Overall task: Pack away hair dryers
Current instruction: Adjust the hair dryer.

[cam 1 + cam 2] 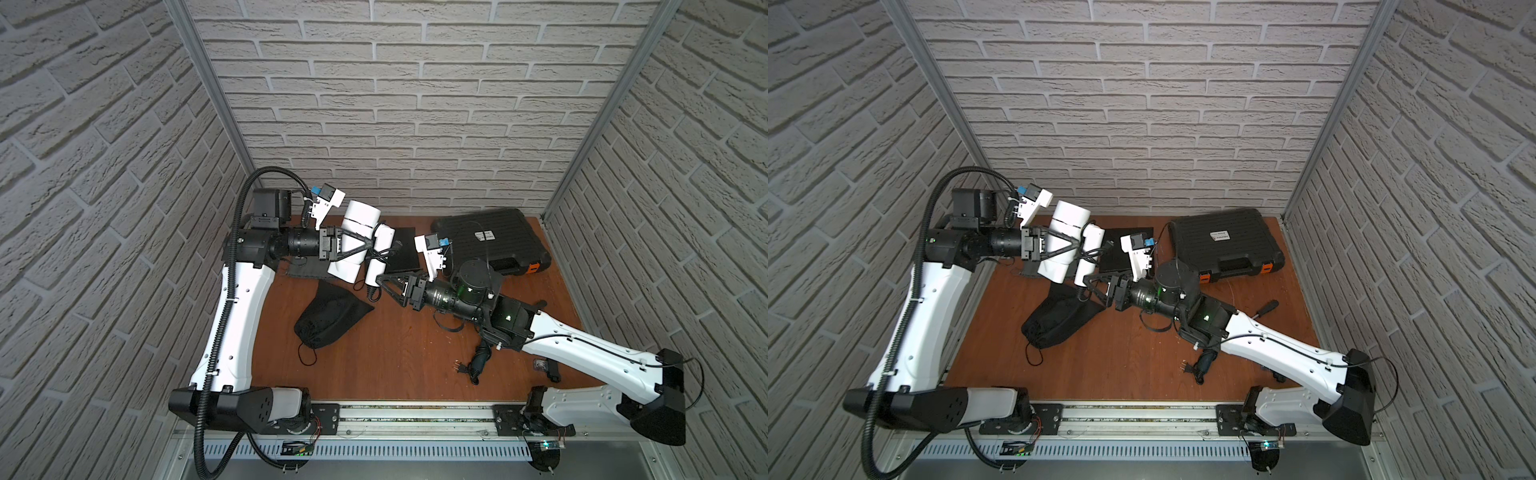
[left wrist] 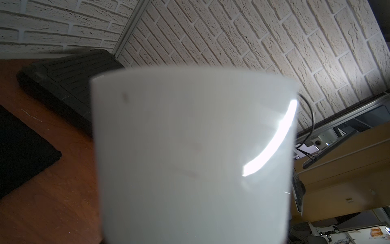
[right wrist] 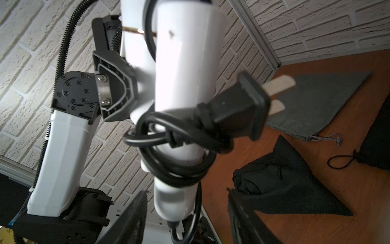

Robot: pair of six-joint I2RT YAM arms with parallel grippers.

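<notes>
While left fingers (image 3: 115,88) hold white dryer (image 1: 359,220), pouch (image 1: 332,320) bulges, case (image 1: 513,232) shut.

The brown wooden table (image 1: 395,353) lay bare along the middle of its near edge, between the stuffed black cloth pouch (image 1: 332,318) and the dark teal plastic hair dryer (image 1: 482,357) nearer the right edge. A ribbed black hard case (image 1: 490,237) blocked the far right corner. The white plastic hair dryer (image 1: 359,232), raised in my left gripper (image 1: 368,246), hung over the far edge's middle above a flat black cloth pouch (image 1: 403,253).
</notes>
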